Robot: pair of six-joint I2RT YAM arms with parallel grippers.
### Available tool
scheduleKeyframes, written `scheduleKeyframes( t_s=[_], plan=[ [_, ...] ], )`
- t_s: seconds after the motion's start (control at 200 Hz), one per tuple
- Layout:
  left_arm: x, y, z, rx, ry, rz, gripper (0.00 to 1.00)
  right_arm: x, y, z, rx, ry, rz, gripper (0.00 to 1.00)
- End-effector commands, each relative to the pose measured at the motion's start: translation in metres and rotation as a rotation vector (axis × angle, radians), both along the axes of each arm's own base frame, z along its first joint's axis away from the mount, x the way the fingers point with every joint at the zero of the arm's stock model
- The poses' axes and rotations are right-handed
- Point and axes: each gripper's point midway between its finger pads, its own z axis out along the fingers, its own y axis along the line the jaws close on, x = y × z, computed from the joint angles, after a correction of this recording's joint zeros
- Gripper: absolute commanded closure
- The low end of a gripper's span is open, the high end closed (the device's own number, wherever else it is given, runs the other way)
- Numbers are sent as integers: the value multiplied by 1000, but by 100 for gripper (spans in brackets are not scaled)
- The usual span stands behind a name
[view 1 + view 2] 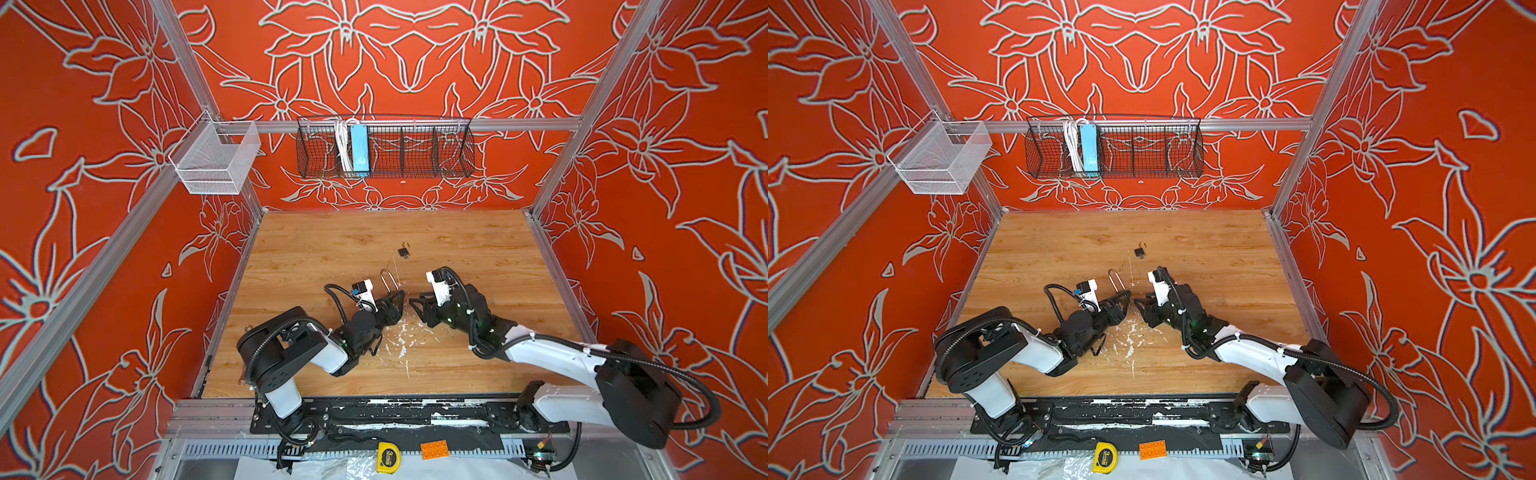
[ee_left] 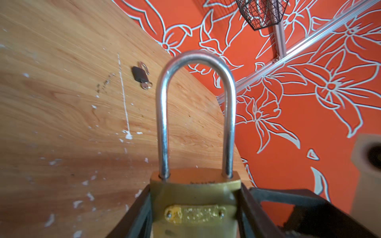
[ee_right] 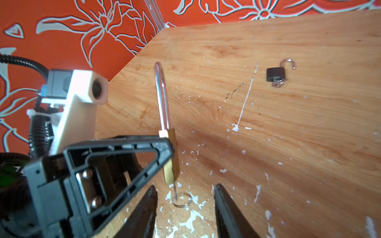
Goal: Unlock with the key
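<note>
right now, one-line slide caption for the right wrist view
Open right gripper facing the key in the brass padlock held by the left gripper.

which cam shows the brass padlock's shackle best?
Left wrist: the shackle fills the frame face-on, both legs entering the brass padlock body. Right wrist shows it edge-on, one thin bar. In both top views it is only a small loop.
</note>
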Motion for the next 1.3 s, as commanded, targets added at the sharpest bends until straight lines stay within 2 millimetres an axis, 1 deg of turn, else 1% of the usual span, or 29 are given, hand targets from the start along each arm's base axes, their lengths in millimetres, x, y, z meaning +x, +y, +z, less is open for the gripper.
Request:
scheduleKeyframes(
  t_s=[0.0,0.1,0.165,0.27,0.35,0.545,0.681,0.741,0.836,0.906,0.926,1.046,1.086,1.126,1.276,1.281,1.296],
  plan=[
    [6,-5,37,46,-133,-11,100,4,-14,14,21,-70,-58,50],
    [1,-27,39,140,-183,-135,100,1,-15,22,20,-91,-45,48],
    [-4,-37,40,172,-209,-195,100,0,-14,28,30,-104,-23,46],
    [-8,-42,37,207,-233,-233,100,-3,-13,33,55,-119,-2,42],
    [-16,-51,41,242,-281,-290,100,-3,-14,35,64,-119,-1,40],
    [-30,-67,43,305,-339,-367,100,2,-23,35,68,-112,-31,39],
    [-38,-76,46,311,-366,-395,100,3,-22,34,80,-95,-21,40],
    [-38,-77,46,315,-364,-390,100,3,-21,34,84,-89,-15,45],
    [-37,-76,47,322,-376,-356,100,5,-19,29,72,-64,-18,61],
    [-36,-73,49,324,-384,-328,100,5,-16,26,70,-51,-3,64],
    [-35,-72,49,324,-384,-322,100,5,-15,26,69,-47,-1,66],
    [-32,-69,48,337,-380,-296,100,6,-9,22,69,-29,20,92],
    [-32,-69,48,342,-382,-295,100,6,-8,21,70,-23,26,97],
    [-31,-69,47,344,-379,-291,100,5,-8,21,72,-21,27,100],
    [-32,-70,47,346,-383,-299,100,5,-12,26,71,-44,17,100],
    [-32,-70,46,347,-383,-299,100,5,-12,26,72,-45,17,100],
    [-32,-70,47,345,-384,-299,95,4,-12,27,71,-48,18,100]
  ],
)
